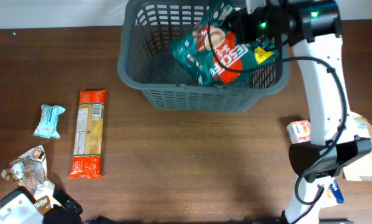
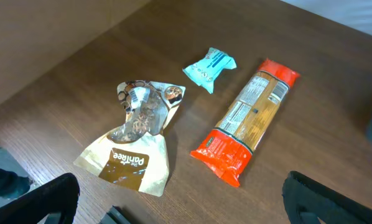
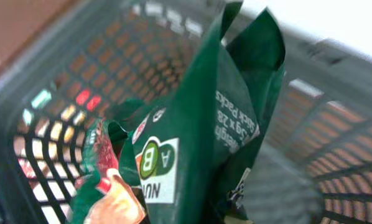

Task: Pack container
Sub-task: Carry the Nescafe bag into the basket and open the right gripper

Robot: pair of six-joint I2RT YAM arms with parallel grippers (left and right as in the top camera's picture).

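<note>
Brown wooden table with orange pasta packet, small teal packet alongside

I count: one basket, one green packet, one pasta packet, one teal sachet, two cream pouches, one orange-white packet (partly hidden).

The container is dark grey, its sides a lattice of slots. The green packet bears red and white lettering and a yellow patch. The long packet is orange-red at both ends and pale tan between, with a white label. The small packet is light turquoise. The bag is cream with a brown band. The desk is dark brown woodgrain.
</note>
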